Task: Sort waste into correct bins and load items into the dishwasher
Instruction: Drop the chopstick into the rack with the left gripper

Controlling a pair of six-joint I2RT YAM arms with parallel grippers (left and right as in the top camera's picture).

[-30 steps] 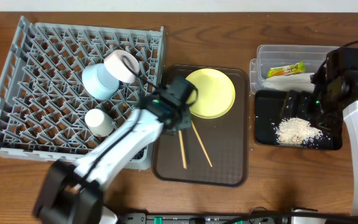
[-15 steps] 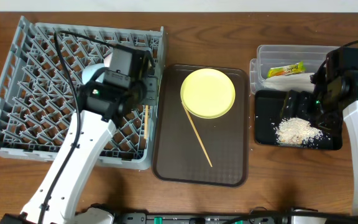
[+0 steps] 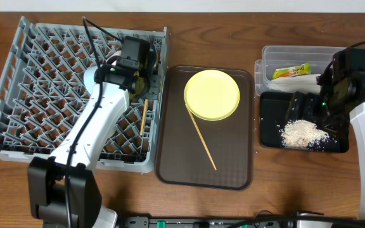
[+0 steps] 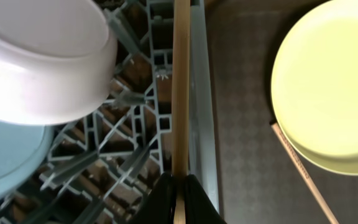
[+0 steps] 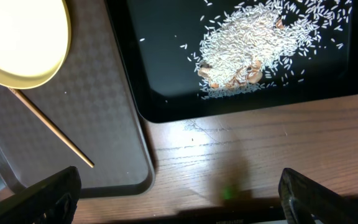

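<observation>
My left gripper (image 3: 143,95) (image 4: 180,186) is shut on a wooden chopstick (image 3: 144,120) (image 4: 181,93), holding it over the right edge of the grey dish rack (image 3: 30,120) (image 4: 201,124). The white-beige bowl (image 4: 42,56) and light blue bowl (image 3: 88,78) (image 4: 5,155) sit in the rack beside it. The small white cup is hidden under the arm. The yellow plate (image 3: 212,95) (image 4: 328,81) and the second chopstick (image 3: 201,142) (image 5: 48,134) lie on the brown tray. My right gripper (image 3: 306,104) (image 5: 182,199) is open and empty above the black tray (image 3: 271,101) (image 5: 166,99) with rice scraps (image 3: 303,133) (image 5: 260,43).
The clear tub (image 3: 277,54) at the back right holds the green-and-orange wrapper (image 3: 291,71) and the white napkin (image 3: 300,81). The brown serving tray (image 3: 233,158) (image 5: 104,124) lies between rack and bins. Dark equipment runs along the table's front edge.
My left arm has swung from the brown tray to the rack's right edge, carrying one chopstick, then shifted toward the back. The right arm has not moved.
</observation>
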